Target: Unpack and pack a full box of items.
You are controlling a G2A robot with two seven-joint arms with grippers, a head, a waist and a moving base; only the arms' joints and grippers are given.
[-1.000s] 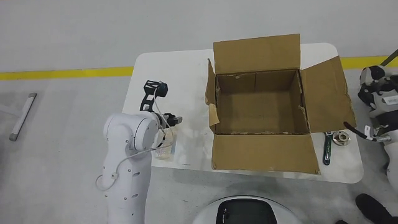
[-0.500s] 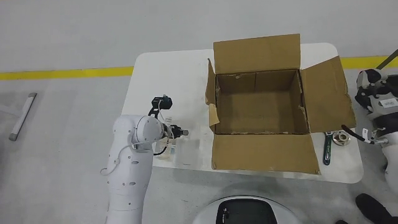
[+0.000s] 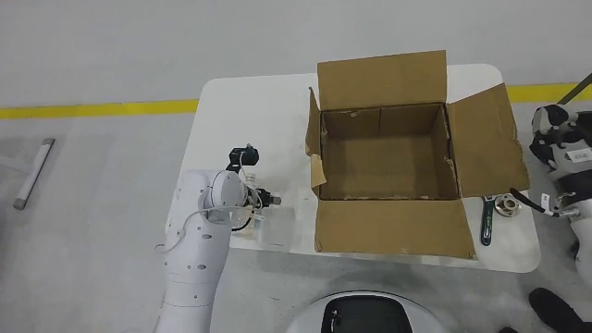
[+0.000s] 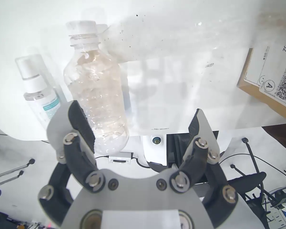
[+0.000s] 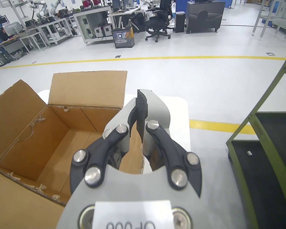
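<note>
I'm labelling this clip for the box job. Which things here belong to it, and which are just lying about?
Job: cardboard box, open and empty; water bottle beside the open left hand; spray bottle; probably the wrench and round metal part by the box.
Lying about: green cart; grey bar on the floor.

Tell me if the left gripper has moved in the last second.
Yes. The left gripper has moved down toward the table.
</note>
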